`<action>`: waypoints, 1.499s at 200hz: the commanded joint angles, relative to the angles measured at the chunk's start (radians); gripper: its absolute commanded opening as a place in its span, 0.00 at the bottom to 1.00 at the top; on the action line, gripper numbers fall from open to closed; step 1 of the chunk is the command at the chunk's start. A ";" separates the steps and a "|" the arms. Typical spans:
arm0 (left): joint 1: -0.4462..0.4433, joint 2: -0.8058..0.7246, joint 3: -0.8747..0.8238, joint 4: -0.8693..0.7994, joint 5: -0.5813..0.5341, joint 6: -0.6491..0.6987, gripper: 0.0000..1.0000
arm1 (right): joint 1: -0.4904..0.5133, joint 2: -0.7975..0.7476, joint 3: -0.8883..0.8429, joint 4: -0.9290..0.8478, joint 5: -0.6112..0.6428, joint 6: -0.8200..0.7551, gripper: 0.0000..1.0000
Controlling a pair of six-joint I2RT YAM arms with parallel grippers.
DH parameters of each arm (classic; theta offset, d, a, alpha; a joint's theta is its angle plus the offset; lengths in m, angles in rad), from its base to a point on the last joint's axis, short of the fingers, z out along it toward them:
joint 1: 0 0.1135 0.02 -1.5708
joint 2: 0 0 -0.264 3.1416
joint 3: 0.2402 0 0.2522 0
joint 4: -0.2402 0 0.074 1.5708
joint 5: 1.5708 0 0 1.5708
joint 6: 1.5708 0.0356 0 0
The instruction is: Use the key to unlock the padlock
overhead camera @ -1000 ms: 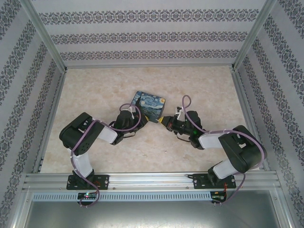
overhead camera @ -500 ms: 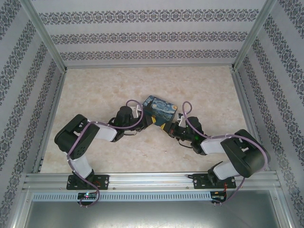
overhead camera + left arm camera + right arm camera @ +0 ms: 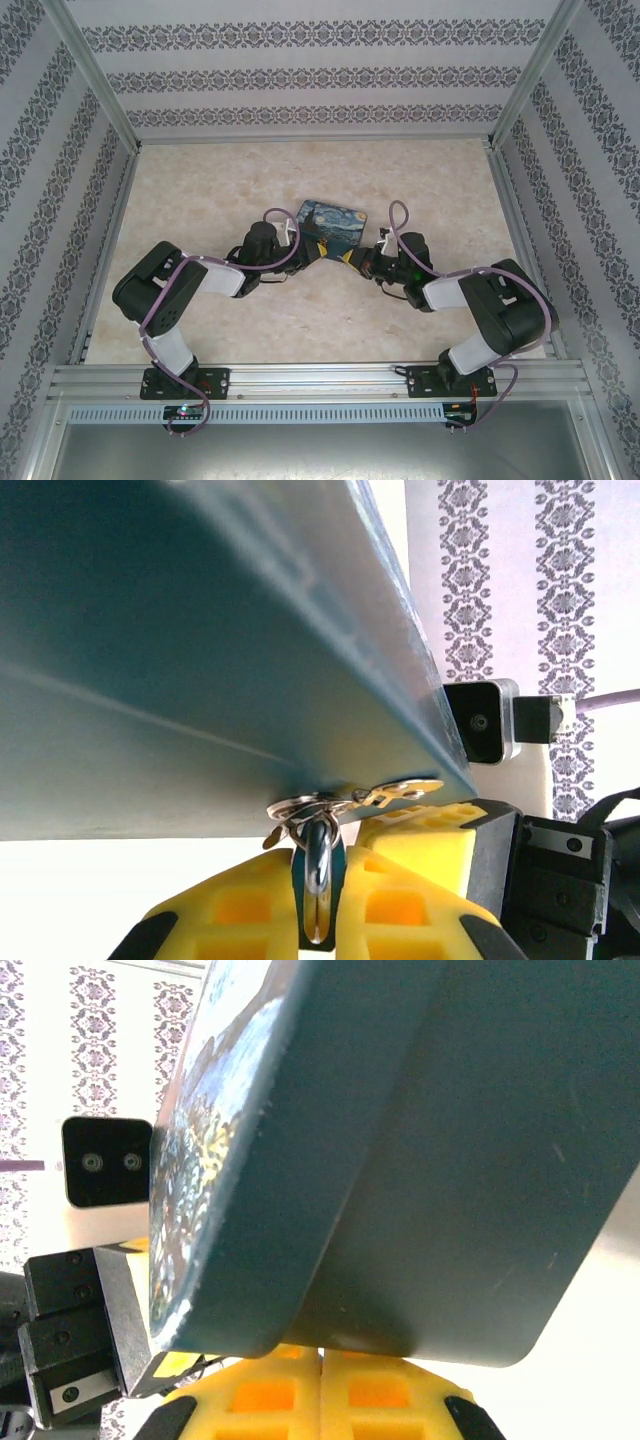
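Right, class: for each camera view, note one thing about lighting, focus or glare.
Top external: evenly lit, sharp. Left wrist: the box looms blurred, the padlock glints, the background is washed out. Right wrist: the box is dark against an overexposed background.

We see the printed box (image 3: 333,226) has shifted slightly to the right, held up above the tabletop (image 3: 200,180), and its painted face looks about as wide as a second ago. Our left tool (image 3: 308,254) has reached rightward after it, while our right tool (image 3: 352,259) has drawn back to the right
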 commanded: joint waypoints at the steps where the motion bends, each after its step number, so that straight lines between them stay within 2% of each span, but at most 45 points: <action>1: -0.002 0.028 0.008 0.073 0.086 -0.010 0.00 | -0.055 0.056 0.038 0.048 0.010 -0.037 0.00; 25: -0.004 0.070 -0.002 0.148 0.082 -0.064 0.00 | -0.064 0.076 0.008 0.103 -0.007 -0.010 0.00; 49: -0.005 0.118 -0.018 0.256 0.068 -0.139 0.00 | -0.050 0.027 -0.056 0.123 0.003 0.017 0.00; 100: -0.009 0.230 -0.020 0.477 0.042 -0.307 0.00 | 0.034 -0.132 -0.106 0.031 0.107 0.042 0.00; 158: -0.024 0.211 -0.027 0.473 0.000 -0.347 0.00 | 0.098 -0.127 -0.109 0.052 0.203 0.091 0.00; 193: -0.028 0.177 -0.027 0.413 -0.007 -0.319 0.00 | 0.097 -0.083 -0.098 0.083 0.218 0.103 0.00; 300: -0.034 0.168 -0.026 0.406 -0.021 -0.324 0.00 | 0.127 0.089 -0.072 0.286 0.266 0.223 0.00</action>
